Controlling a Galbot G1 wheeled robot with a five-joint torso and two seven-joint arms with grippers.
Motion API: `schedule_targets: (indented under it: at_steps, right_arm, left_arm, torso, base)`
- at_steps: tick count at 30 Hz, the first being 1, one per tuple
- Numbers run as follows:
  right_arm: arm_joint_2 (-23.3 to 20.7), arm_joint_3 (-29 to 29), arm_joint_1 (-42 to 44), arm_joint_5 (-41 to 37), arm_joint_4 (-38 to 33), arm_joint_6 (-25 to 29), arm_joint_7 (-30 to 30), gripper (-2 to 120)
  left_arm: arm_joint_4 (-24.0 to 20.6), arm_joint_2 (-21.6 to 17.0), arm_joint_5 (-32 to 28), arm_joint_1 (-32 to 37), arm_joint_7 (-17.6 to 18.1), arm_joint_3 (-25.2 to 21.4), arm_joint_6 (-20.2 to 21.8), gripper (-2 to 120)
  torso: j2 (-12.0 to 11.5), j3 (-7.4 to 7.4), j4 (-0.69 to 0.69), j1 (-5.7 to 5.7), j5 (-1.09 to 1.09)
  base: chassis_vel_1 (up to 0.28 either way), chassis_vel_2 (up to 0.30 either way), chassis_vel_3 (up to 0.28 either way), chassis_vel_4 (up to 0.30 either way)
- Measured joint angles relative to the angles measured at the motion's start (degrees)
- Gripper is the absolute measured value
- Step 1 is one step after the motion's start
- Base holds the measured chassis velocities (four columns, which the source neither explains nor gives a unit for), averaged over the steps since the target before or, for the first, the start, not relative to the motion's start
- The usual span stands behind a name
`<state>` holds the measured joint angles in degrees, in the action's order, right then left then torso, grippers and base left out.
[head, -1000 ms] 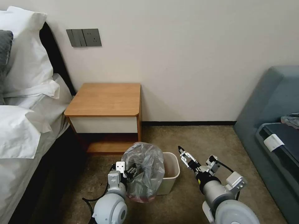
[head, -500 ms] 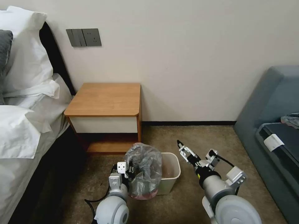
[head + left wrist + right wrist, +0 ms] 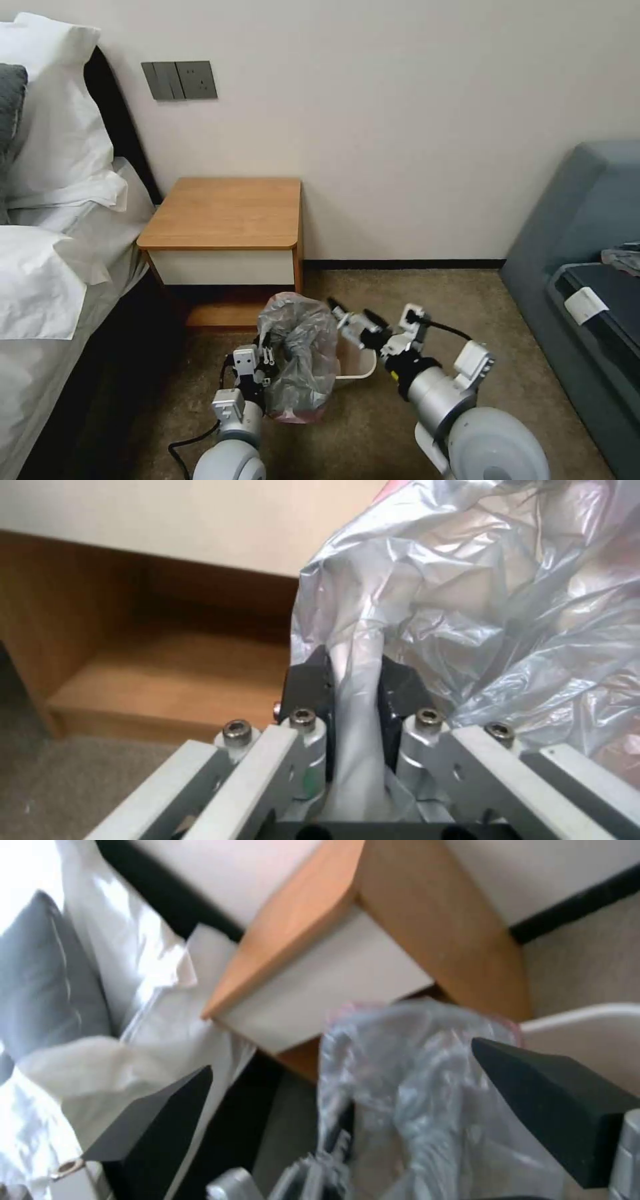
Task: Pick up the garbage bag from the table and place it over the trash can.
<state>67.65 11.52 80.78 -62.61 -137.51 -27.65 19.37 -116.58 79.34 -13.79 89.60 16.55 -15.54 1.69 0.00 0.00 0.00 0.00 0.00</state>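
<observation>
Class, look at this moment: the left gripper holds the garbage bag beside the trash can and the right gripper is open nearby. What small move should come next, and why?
Probably the right gripper, open over the trash can, should close on the near edge of the garbage bag. The left gripper pinches just one fold, so the bag hangs bunched beside the can.

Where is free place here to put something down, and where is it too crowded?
Free: the table top, and the carpet between the trash can and the sofa. Crowded: around the can, where the left gripper pinches the garbage bag and the open right gripper reaches in.
</observation>
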Motion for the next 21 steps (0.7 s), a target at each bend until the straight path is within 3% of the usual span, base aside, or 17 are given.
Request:
schedule_targets:
  at_steps: [11, 19, 21]
  right_arm:
    - [1.15, -2.44, -5.05, 0.09, 7.78, 0.19, -0.79, 100]
    - [2.04, -3.28, -5.91, 0.67, 9.49, 0.95, -1.3, 98]
    - [2.13, -3.38, -5.94, 0.7, 9.61, 1.09, -1.5, 92]
  left_arm:
    - [-6.66, -0.55, -0.16, 3.46, -1.39, -1.27, -0.35, 8]
    - [-8.52, -0.74, 0.1, 5.01, -2.3, -1.8, -0.14, 8]
    - [-8.79, -0.79, 0.17, 5.25, -2.45, -1.96, -0.13, 8]
  torso:
    - [0.0, 0.0, 0.0, 0.0, 0.0]
    - [0.0, -0.01, 0.0, 0.0, 0.0]
    - [0.0, -0.01, 0.0, 0.0, 0.0]
  base:
    - [0.0, 0.0, 0.0, 0.0]
    - [0.0, 0.0, 0.0, 0.0]
    - [0.0, 0.0, 0.0, 0.0]
